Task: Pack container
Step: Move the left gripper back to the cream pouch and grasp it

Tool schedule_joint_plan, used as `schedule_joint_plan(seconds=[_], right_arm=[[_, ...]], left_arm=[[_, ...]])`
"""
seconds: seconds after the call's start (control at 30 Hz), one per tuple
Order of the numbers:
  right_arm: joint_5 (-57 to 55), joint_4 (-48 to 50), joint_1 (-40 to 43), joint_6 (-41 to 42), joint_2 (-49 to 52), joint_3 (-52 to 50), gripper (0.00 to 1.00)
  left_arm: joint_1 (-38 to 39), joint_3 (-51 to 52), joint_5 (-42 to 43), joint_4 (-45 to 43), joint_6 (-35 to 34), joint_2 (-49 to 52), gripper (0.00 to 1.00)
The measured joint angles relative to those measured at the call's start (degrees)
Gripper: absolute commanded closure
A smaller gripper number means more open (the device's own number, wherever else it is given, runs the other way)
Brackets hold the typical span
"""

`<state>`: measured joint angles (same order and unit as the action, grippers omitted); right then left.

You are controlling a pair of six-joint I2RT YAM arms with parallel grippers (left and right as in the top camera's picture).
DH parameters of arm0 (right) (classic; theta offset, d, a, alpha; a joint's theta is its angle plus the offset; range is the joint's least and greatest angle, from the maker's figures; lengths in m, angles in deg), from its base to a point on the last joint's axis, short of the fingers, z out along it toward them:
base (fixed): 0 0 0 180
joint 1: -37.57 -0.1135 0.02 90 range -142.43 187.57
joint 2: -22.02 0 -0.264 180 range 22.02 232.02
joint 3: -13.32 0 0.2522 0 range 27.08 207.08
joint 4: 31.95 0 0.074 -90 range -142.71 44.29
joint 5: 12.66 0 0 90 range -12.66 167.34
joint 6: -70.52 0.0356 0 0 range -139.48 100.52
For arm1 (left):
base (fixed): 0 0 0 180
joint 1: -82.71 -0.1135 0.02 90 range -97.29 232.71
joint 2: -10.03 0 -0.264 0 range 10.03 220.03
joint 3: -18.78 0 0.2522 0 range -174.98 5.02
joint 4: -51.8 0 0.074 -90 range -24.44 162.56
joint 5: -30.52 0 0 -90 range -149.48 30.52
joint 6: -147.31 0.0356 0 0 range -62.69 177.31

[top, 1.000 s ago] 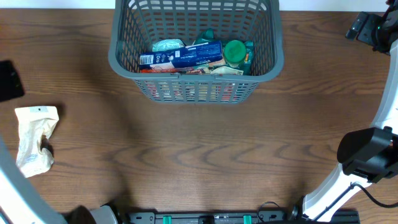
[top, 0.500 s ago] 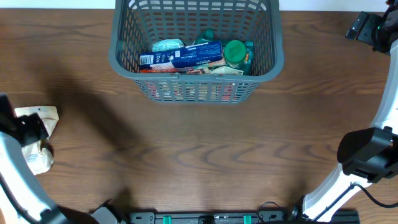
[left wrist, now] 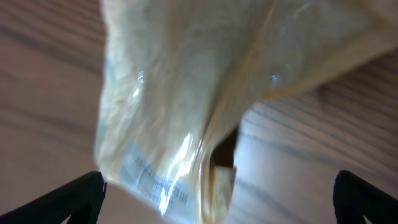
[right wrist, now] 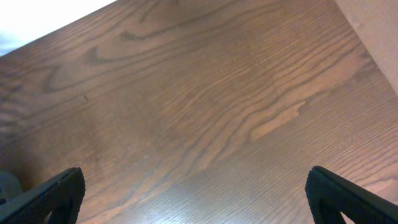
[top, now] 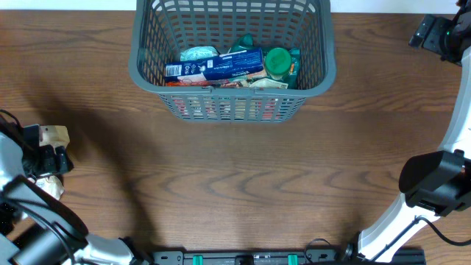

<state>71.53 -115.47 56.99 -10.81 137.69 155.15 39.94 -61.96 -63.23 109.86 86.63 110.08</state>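
The container (top: 324, 70), a dark grey lattice basket, stands at the table's far middle. It holds a blue box (top: 221, 66), a green-lidded jar (top: 277, 61) and other packets. A cream plastic bag (top: 56, 135) lies at the table's left edge. My left gripper (top: 45, 158) is directly over it and hides its middle. In the left wrist view the bag (left wrist: 174, 93) fills the frame, blurred, between the wide-open fingers of the left gripper (left wrist: 219, 186). My right gripper (top: 436, 33) is at the far right corner; the right wrist view shows the right gripper (right wrist: 194, 186) open and empty over bare wood.
The wooden table (top: 243, 177) stretches between the basket and the front edge. The right arm's base (top: 434, 180) stands at the right side. A pale edge (right wrist: 373, 31) shows past the table in the right wrist view.
My left arm has come in from the left edge and moved over the cream bag, now covering most of it. The bag, the basket and the right arm have not moved.
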Motion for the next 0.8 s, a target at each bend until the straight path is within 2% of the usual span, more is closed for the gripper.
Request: schedule_joint_plan(seconds=[0.27, 0.5, 0.67, 0.8], right_arm=[[0.0, -1.68, 0.0, 0.0, 0.0, 0.0, 0.01], [-0.02, -2.89, -0.17, 0.0, 0.0, 0.0, 0.01], [0.0, -2.93, -0.33, 0.0, 0.0, 0.0, 0.01], [0.0, -3.17, -0.42, 0.0, 0.0, 0.0, 0.01]], left_arm=[[0.0, 0.0, 0.02, -5.77, 1.53, 7.52, 0.01], [-0.44, -0.24, 1.03, -8.96, 2.27, 8.04, 0.0], [-1.6, -0.35, 2.21, -9.57, 2.25, 8.31, 0.14], [-2.43, -0.44, 2.27, -9.81, 2.14, 8.61, 0.36]])
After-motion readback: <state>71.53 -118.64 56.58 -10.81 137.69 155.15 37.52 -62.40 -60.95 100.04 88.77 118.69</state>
